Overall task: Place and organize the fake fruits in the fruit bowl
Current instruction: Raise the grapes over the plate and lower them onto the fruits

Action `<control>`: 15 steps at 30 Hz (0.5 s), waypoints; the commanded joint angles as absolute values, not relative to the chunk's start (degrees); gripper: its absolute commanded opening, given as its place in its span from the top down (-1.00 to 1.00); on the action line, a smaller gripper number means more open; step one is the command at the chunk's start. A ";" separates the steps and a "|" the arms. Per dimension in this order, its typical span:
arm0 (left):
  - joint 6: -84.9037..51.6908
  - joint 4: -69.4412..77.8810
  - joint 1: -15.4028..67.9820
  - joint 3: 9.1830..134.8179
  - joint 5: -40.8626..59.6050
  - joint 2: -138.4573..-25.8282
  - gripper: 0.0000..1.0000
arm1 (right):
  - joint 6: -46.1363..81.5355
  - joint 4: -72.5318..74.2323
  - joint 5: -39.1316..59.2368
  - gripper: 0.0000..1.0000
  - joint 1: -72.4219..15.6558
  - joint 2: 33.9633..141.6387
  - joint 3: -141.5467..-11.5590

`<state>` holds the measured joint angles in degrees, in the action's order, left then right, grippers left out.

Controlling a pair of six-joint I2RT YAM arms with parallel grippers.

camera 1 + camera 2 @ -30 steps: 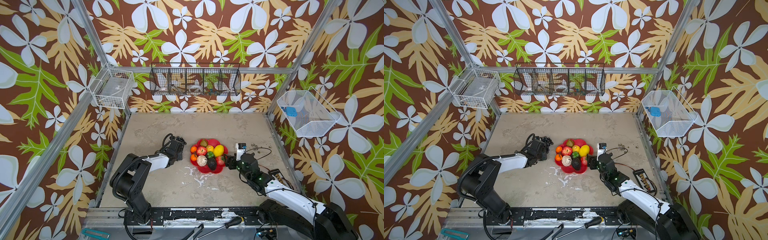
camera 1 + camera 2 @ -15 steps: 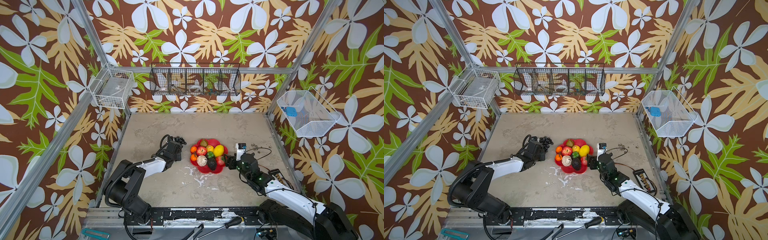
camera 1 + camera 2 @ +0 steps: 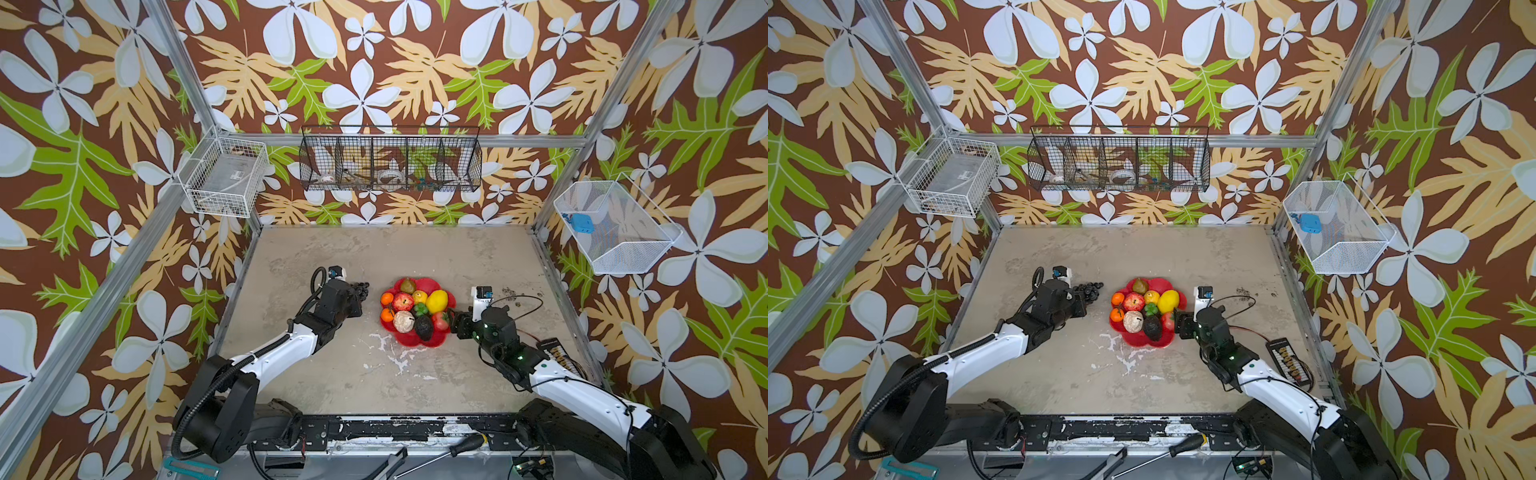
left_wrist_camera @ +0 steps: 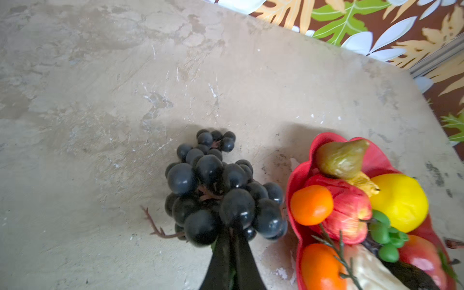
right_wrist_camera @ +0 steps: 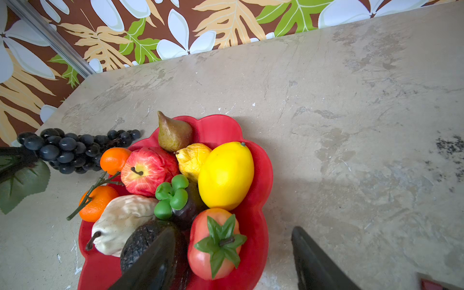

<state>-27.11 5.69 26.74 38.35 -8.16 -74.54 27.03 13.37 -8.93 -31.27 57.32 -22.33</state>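
**1. L gripper** (image 4: 231, 232): fingers pressed together at the stem end of the black grape bunch (image 4: 221, 190). Grip is on the bunch. A green leaf (image 5: 22, 185) hangs at the fingers. Whether the bunch rests on the bench (image 3: 374, 257) or hangs just clear of it: cannot tell.

**2. Grape bunch pos.:** outside the fruit bowl (image 5: 226, 125), just beside the rim on the L-arm side, near the far orange (image 5: 114, 159). In both top views it lies btwn the L gripper and the bowl.

**3. R gripper** (image 5: 234, 229): fingers spread wide, holding nothing. One finger is over the avocado (image 5: 143, 241), the other over bare bench outside the rim. The tomato (image 5: 200, 256) lies btwn them; no contact visible.

**4. Bowl contents:**
- Far rim: pear (image 5: 173, 133).
- Behind centre, in a row: red apple (image 5: 148, 168), small wrinkled lemon (image 5: 192, 157), large lemon (image 5: 226, 175).
- Centre: mangosteen (image 5: 173, 195) w/ green cap.
- L-arm side: near orange (image 5: 98, 203), cream lumpy piece (image 5: 123, 221).
- Near rim: avocado, tomato.
- Fruits are packed close, most touching a neighbour.

**5. Bowl pos.:** mid-bench, btwn the two arms.
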 commanded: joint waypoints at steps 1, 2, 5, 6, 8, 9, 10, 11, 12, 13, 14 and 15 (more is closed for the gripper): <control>-27.86 5.32 26.97 40.08 -5.56 -72.48 1.00 | 27.60 14.09 -8.78 -0.46 -31.31 57.22 -22.85; -27.78 4.83 27.06 40.68 -5.23 -71.91 1.00 | 27.58 14.05 -8.78 -0.46 -31.29 57.14 -22.85; -27.70 3.42 27.66 42.74 -4.45 -70.16 1.00 | 27.59 14.06 -8.96 -0.46 -31.31 56.87 -22.77; -27.62 2.83 27.94 43.53 -4.16 -69.80 1.00 | 27.58 14.06 -9.05 -0.46 -31.35 56.70 -22.66; -27.27 1.55 28.90 45.32 -4.21 -69.22 1.00 | 27.60 14.14 -9.26 -0.46 -31.32 56.43 -22.59; -27.01 1.05 29.60 46.18 -4.42 -69.02 1.00 | 27.59 14.15 -9.38 -0.46 -31.33 56.29 -22.51; -26.83 0.57 30.28 47.08 -4.61 -68.85 1.00 | 27.60 14.15 -9.45 -0.46 -31.31 56.18 -22.42; -26.73 0.08 30.85 47.91 -4.64 -68.85 1.00 | 27.60 14.15 -9.45 -0.46 -31.36 56.16 -22.39; -26.56 -0.25 31.60 48.83 -4.56 -69.01 1.00 | 27.60 14.15 -9.45 -0.46 -31.37 56.08 -22.41; -26.31 -0.58 32.46 49.80 -4.67 -69.12 1.00 | 27.59 14.15 -9.57 -0.46 -31.33 56.07 -22.41; -26.07 -0.91 33.28 50.60 -4.95 -69.16 1.00 | 27.60 14.08 -9.62 -0.46 -31.36 55.99 -22.41; -25.86 -1.24 34.24 51.56 -5.23 -69.20 1.00 | 27.55 14.15 -9.67 -0.45 -31.31 55.94 -22.40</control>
